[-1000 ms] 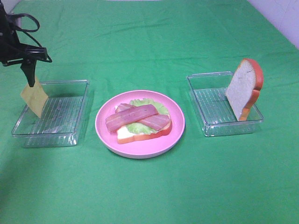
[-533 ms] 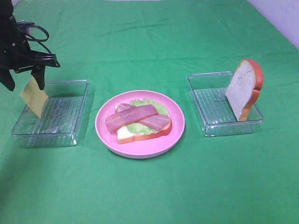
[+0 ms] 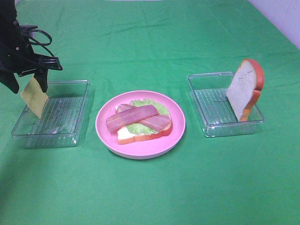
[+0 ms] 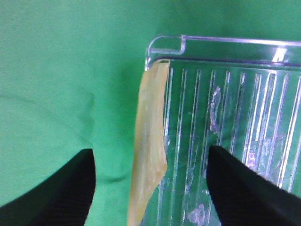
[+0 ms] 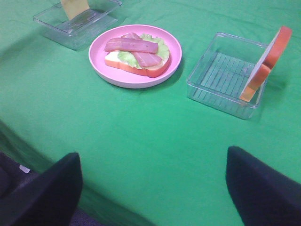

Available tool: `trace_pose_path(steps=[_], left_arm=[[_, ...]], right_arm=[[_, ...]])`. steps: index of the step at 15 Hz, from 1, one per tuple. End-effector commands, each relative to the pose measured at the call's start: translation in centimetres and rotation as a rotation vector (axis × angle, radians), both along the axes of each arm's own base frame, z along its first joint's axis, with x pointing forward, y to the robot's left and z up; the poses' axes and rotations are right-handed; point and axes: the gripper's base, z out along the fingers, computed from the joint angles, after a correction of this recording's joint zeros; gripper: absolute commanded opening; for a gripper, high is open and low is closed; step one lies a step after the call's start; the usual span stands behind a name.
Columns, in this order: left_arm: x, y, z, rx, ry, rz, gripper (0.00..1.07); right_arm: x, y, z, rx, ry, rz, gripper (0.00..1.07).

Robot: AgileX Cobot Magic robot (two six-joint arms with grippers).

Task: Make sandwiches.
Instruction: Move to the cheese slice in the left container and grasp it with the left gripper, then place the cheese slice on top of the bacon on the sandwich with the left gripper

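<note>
The partly built sandwich lies on the pink plate: a bread slice under lettuce and two bacon strips, also in the right wrist view as the sandwich. A yellow cheese square stands on edge against the left tray's far left corner. My left gripper is open, one finger on each side of the cheese's top; the wrist view shows the cheese edge-on between the left gripper fingers, untouched. A second bread slice leans upright in the right tray. My right gripper is open and empty, well off from the plate.
Green cloth covers the whole table. The two clear trays flank the plate, with cloth showing between them. In the right wrist view the table's near edge drops off below the gripper.
My left gripper has turned and shifted slightly right, so both fingers now flank the cheese's top. The cheese, the plate and the right side have not moved.
</note>
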Motion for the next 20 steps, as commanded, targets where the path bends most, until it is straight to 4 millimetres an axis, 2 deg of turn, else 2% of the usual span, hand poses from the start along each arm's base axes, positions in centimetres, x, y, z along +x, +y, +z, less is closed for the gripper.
trace_pose_path(steps=[1, 6, 12, 15, 20], left_arm=[[-0.05, -0.05, -0.17, -0.005, 0.003, -0.003, 0.54], [-0.01, -0.13, -0.16, -0.008, -0.001, -0.011, 0.34], [0.23, -0.18, -0.12, -0.013, -0.028, -0.012, 0.19], [0.19, -0.21, -0.13, -0.018, -0.025, -0.009, 0.01], [0.17, -0.5, -0.04, -0.052, -0.025, -0.002, 0.0]], right_arm=[[-0.27, -0.08, -0.06, 0.011, -0.024, 0.004, 0.76], [-0.27, -0.08, -0.06, 0.011, -0.024, 0.004, 0.76], [-0.27, -0.08, -0.06, 0.011, -0.024, 0.004, 0.76], [-0.27, -0.08, -0.06, 0.011, -0.024, 0.004, 0.76], [-0.27, -0.08, -0.06, 0.011, -0.024, 0.004, 0.76]])
